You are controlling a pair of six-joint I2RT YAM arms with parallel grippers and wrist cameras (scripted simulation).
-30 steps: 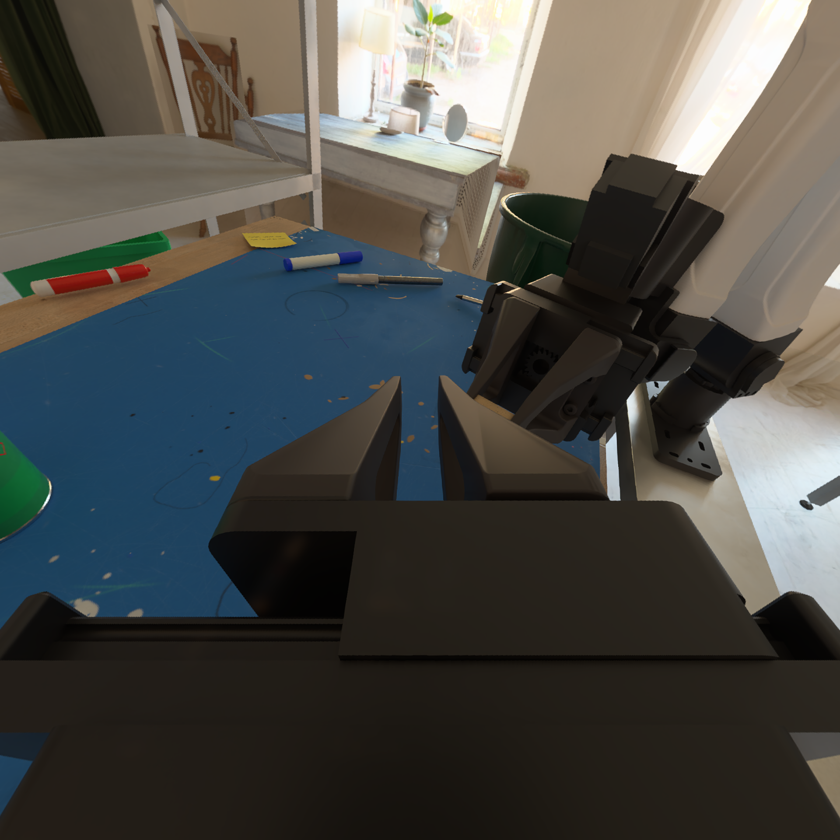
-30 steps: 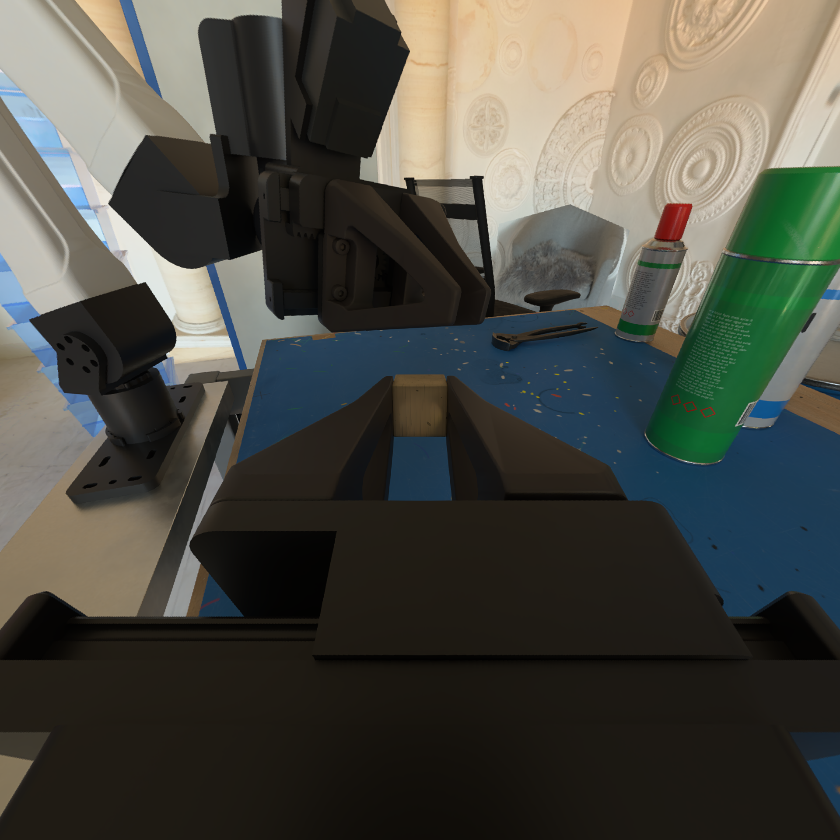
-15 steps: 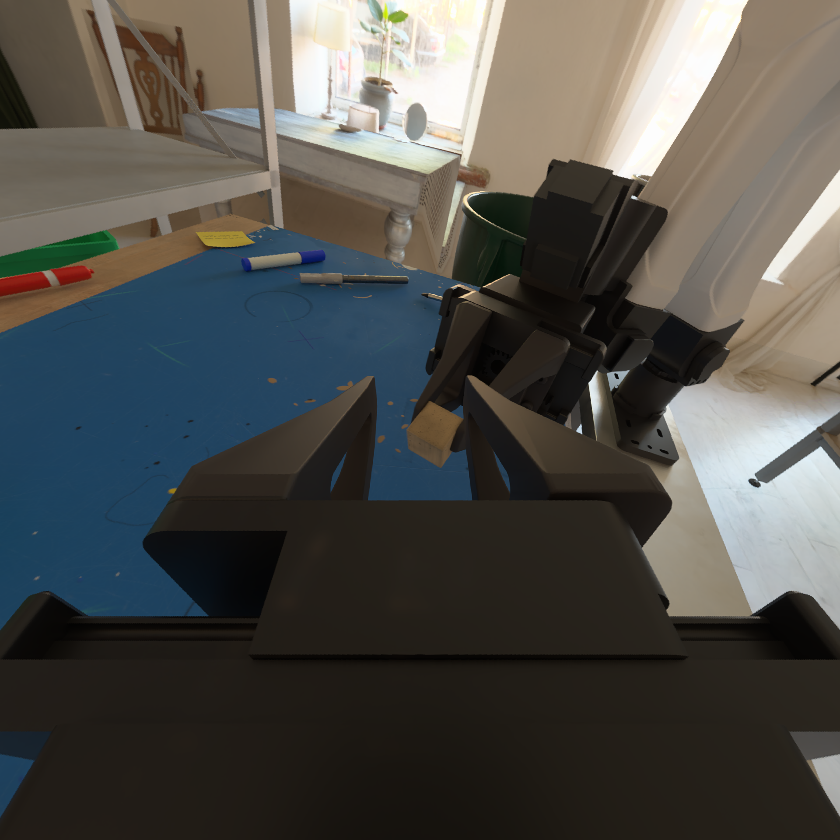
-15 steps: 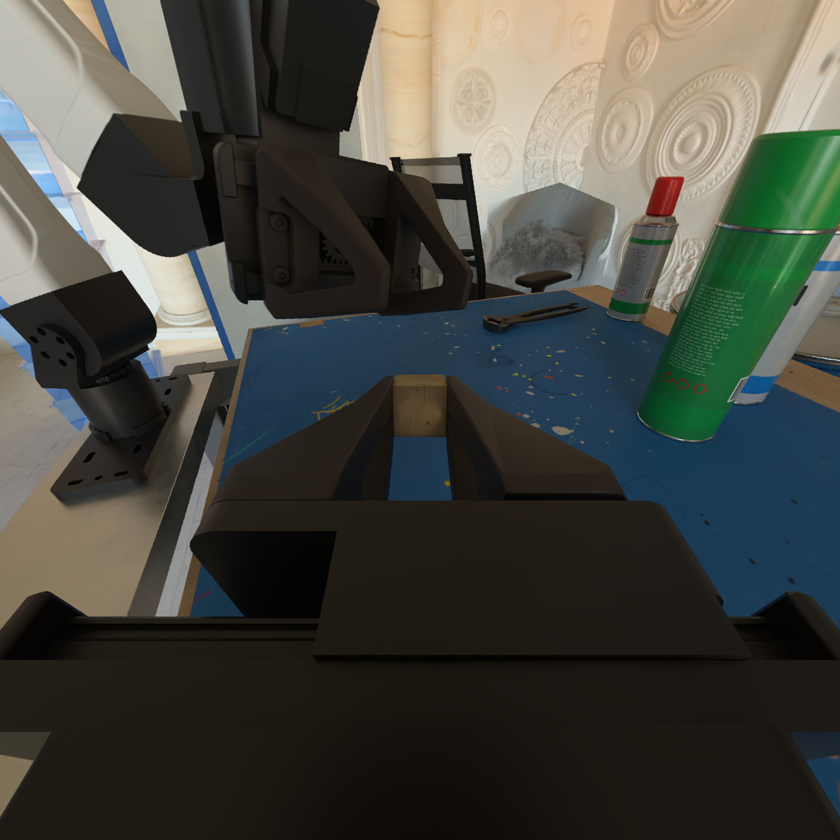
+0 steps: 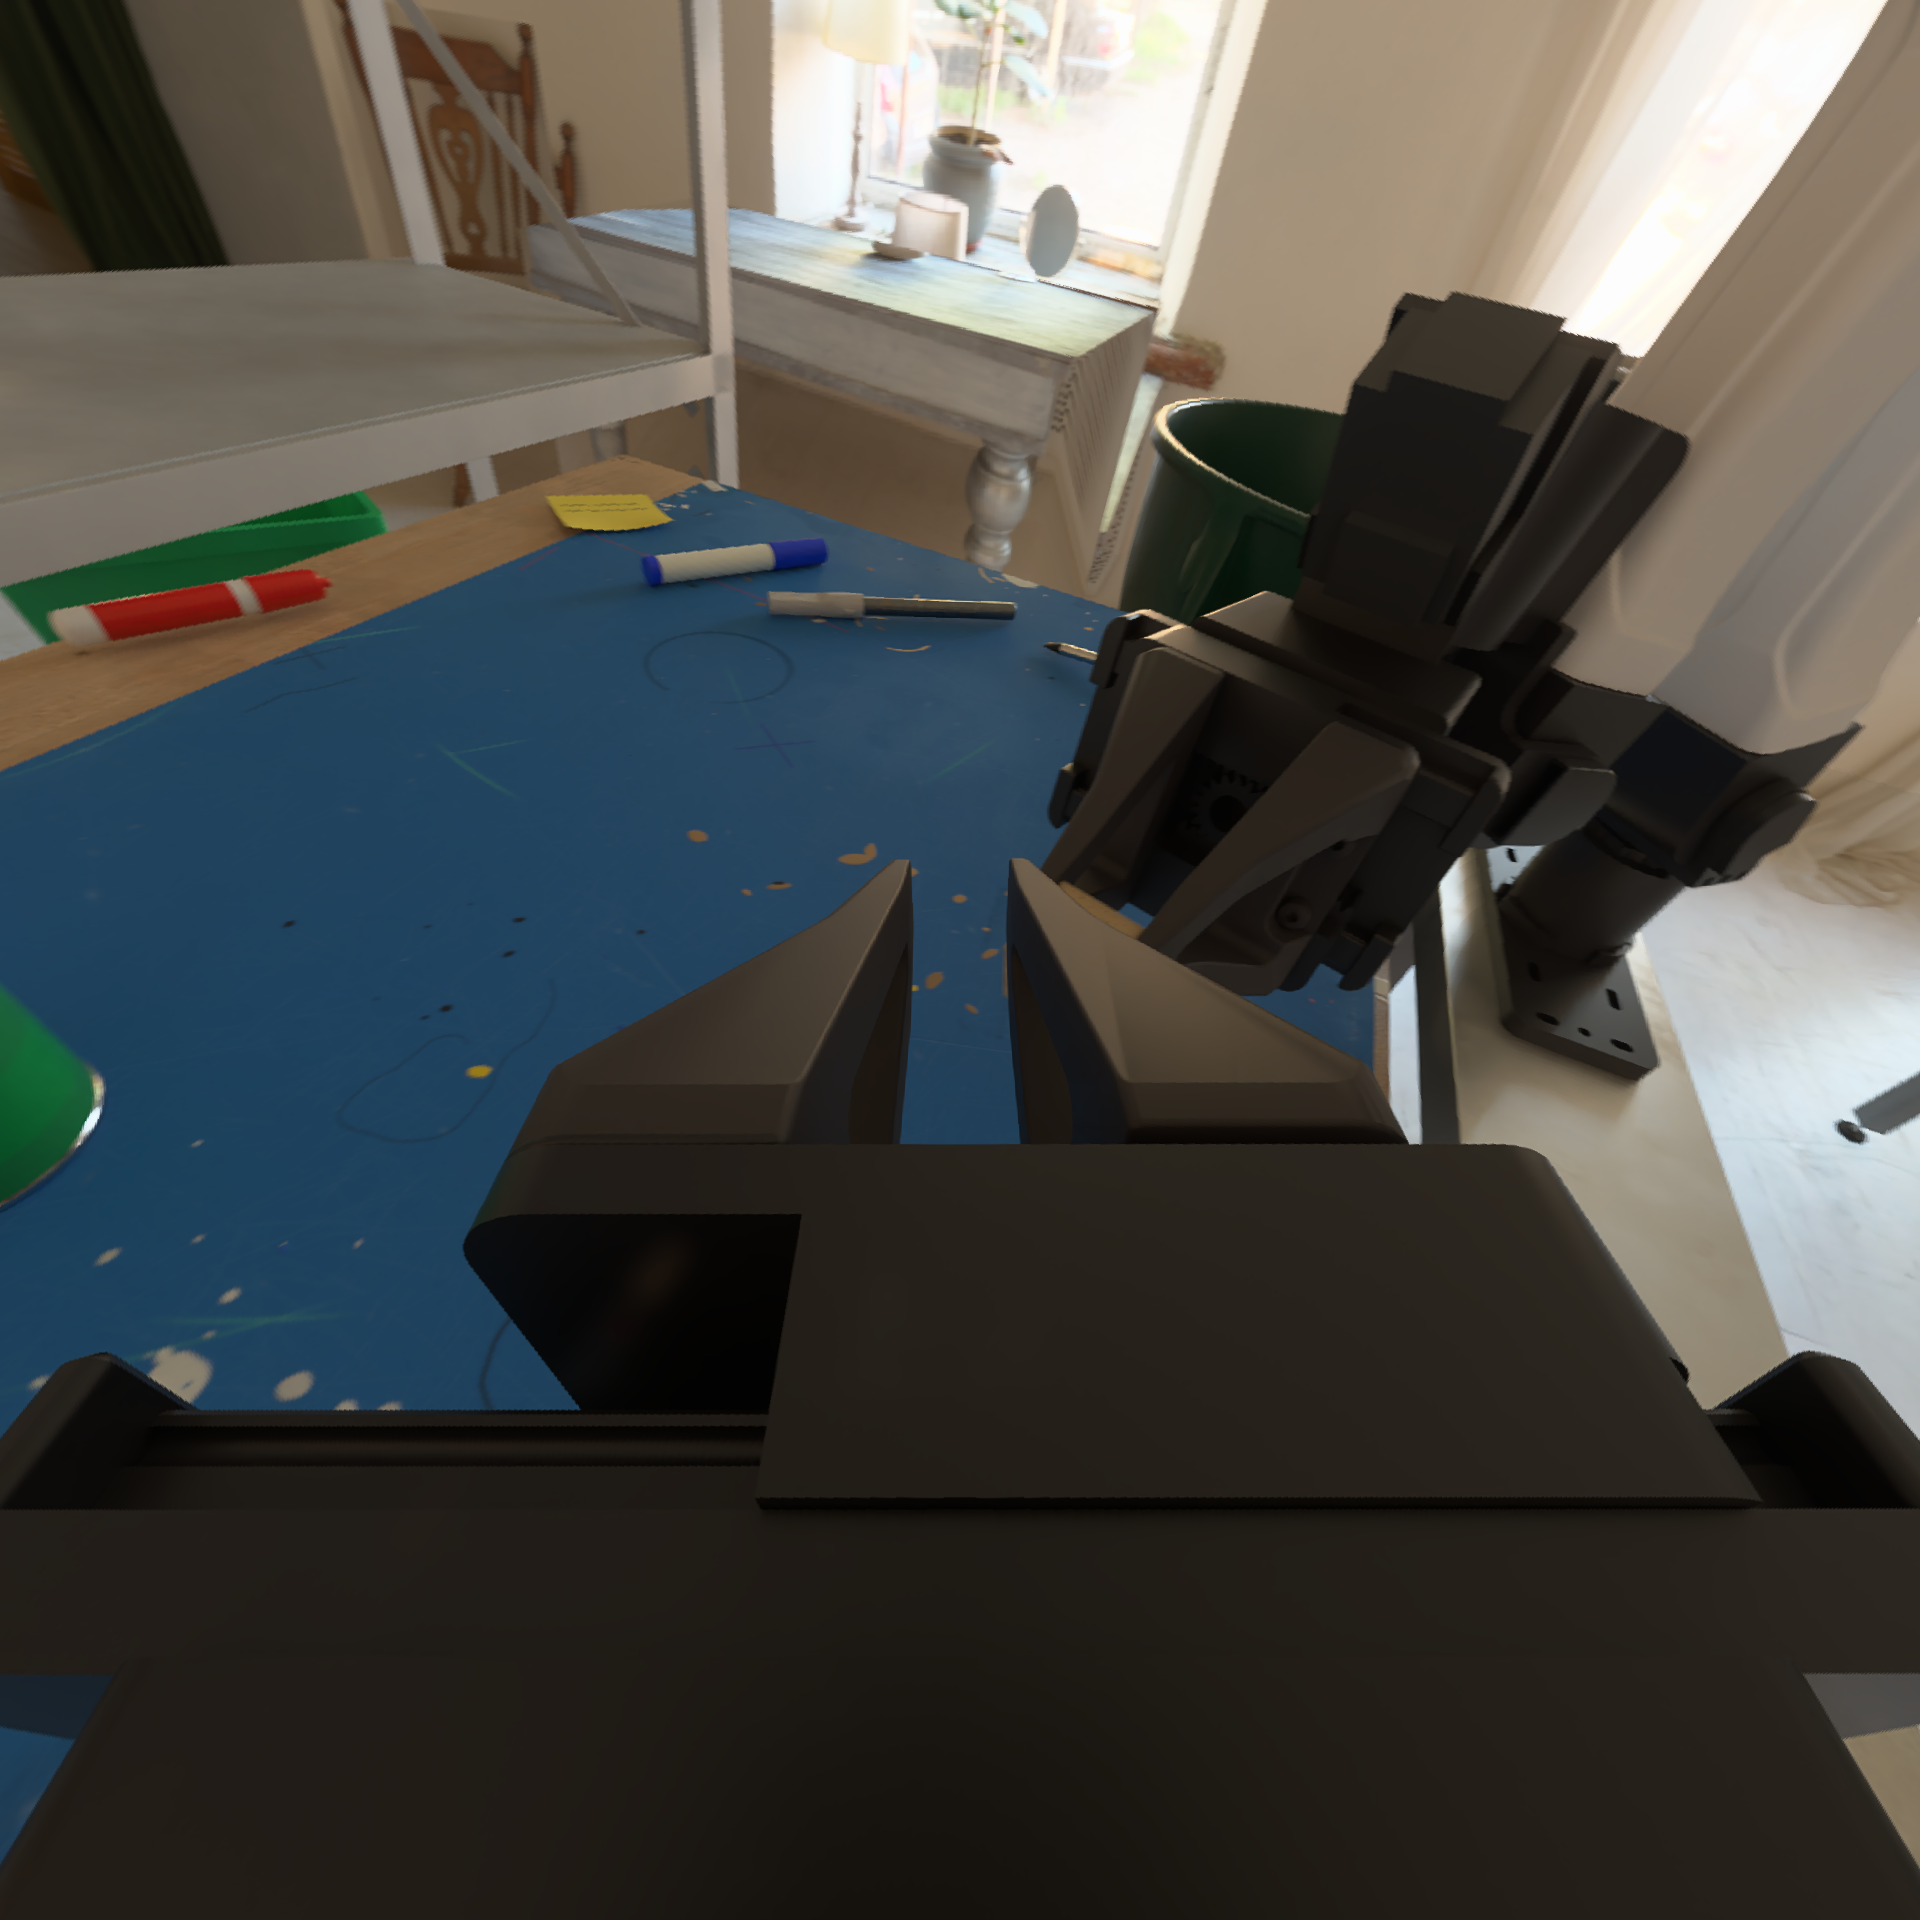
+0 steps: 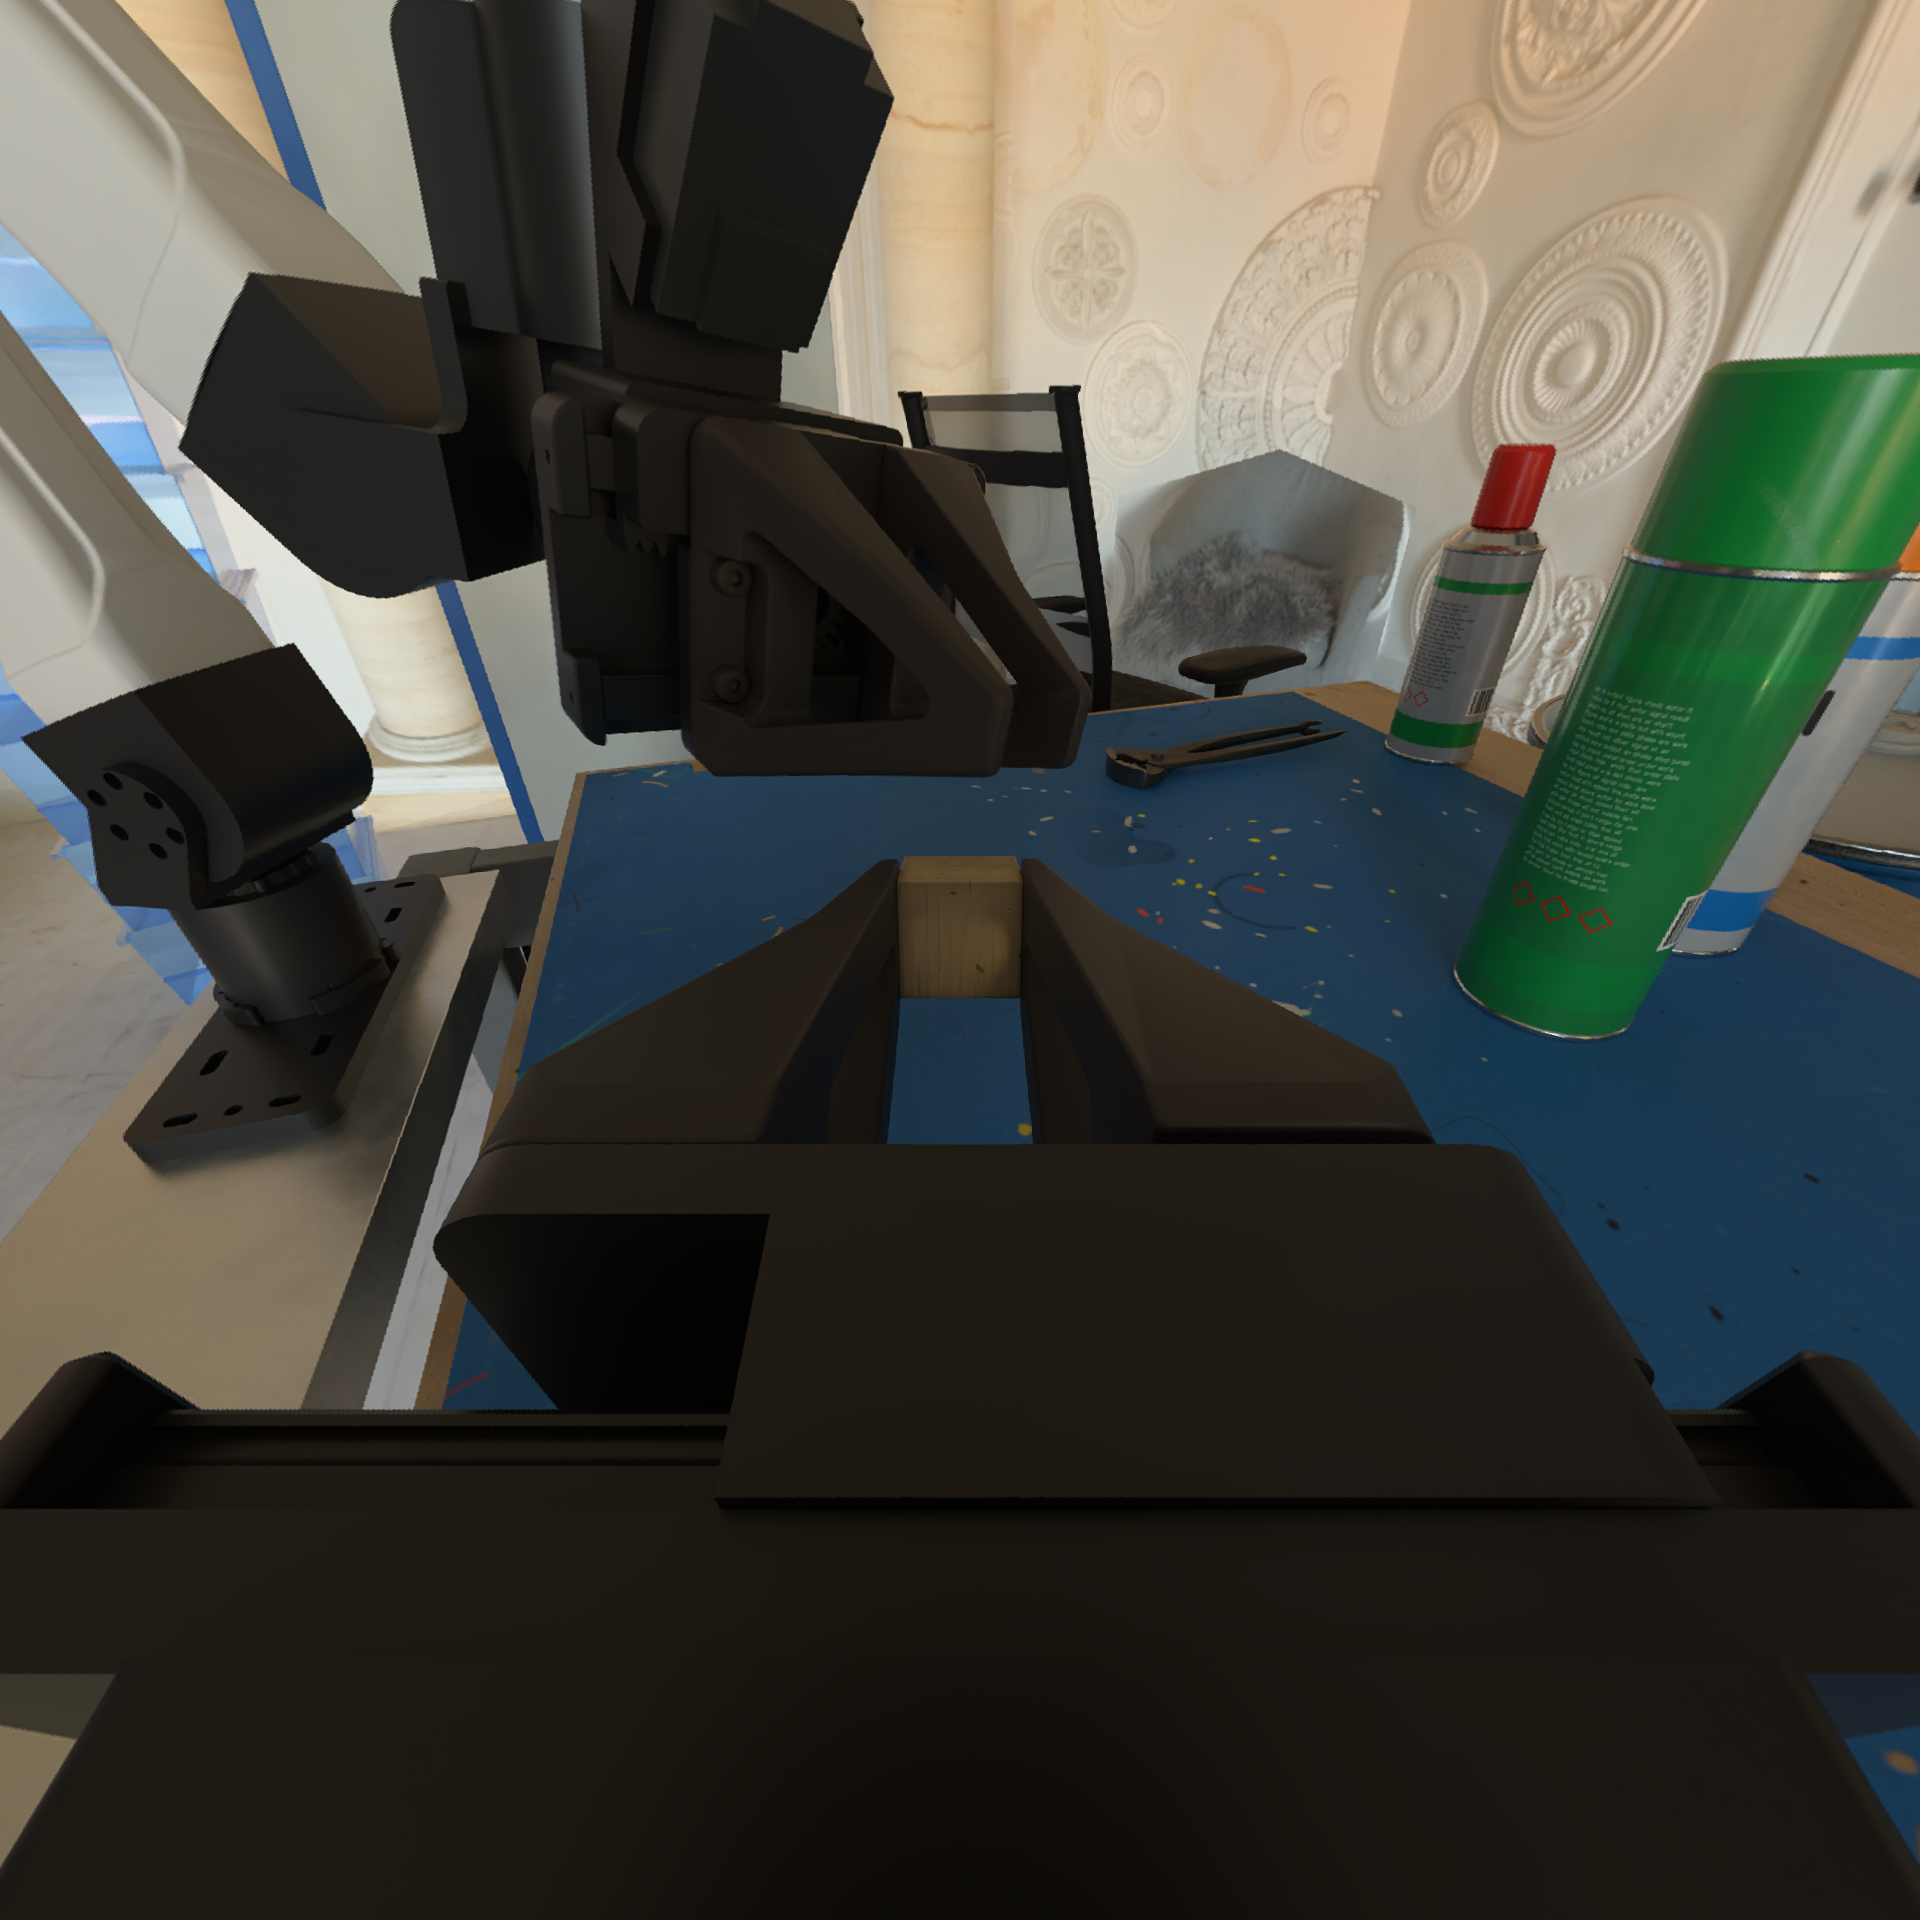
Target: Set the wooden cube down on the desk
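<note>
The wooden cube is a small pale block held between the fingertips of my right gripper, which is shut on it a little above the blue mat. In the left wrist view only a tan sliver of the cube shows in the right gripper, just behind my left gripper's right finger. My left gripper is empty, with a narrow gap between its fingers. In the right wrist view it hangs above and beyond the cube, apart from it.
A tall green spray can, a small red-capped can and black pliers stand to the right. A red marker, blue marker, pen and yellow note lie far off. The mat edge is near.
Half a second ago my left gripper was wide open around the cube. Now its fingers have narrowed and it sits off to the cube's side. The right gripper keeps hold of the cube.
</note>
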